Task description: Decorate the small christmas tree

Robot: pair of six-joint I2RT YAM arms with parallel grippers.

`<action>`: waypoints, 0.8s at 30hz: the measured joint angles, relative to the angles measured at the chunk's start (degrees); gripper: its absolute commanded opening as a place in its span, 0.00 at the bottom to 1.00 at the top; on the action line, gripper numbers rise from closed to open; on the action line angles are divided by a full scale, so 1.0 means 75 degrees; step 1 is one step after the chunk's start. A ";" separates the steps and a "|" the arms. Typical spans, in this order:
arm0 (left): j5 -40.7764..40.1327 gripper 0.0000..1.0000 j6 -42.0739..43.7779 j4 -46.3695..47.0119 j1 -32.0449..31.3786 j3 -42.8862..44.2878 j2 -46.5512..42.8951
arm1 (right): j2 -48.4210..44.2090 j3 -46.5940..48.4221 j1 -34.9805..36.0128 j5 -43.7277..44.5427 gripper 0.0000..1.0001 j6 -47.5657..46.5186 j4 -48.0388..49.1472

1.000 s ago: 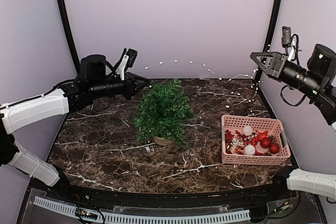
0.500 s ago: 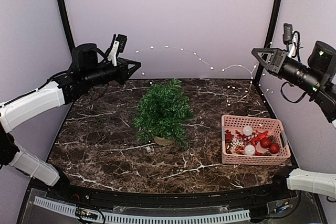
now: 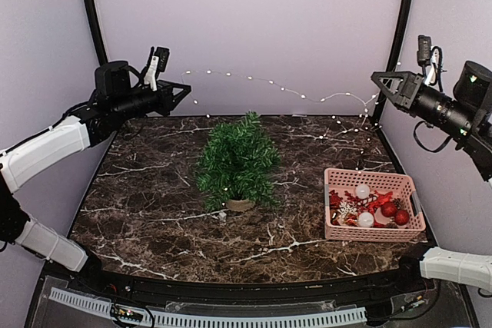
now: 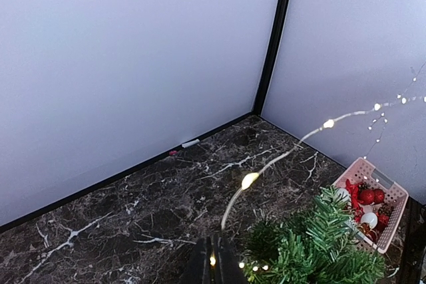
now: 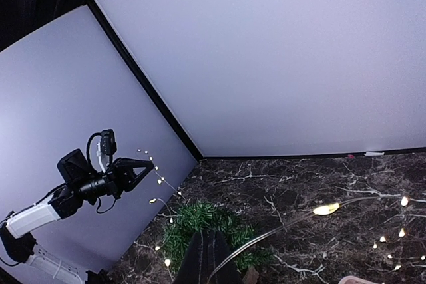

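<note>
Top external view: the small christmas tree (image 3: 237, 160) stands upright mid-counter (image 3: 154, 213), with a pink basket (image 3: 374, 178) of red and white baubles (image 3: 388, 209) at its 4 o'clock, near the right edge and apart from it. The left hand (image 3: 183, 90), raised at the tree's 10 o'clock, and the right hand (image 3: 377, 78), at 2 o'clock, are each clamped tight on the light string (image 3: 286, 89), whose span arches above the treetop. Bare counter lies from 6 to 9 o'clock.
</note>
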 measured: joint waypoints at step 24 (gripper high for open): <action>0.0772 0.00 -0.0064 0.0195 0.0764 -0.0044 -0.0102 | -0.0009 0.0026 0.0000 -0.0029 0.00 -0.0143 -0.0082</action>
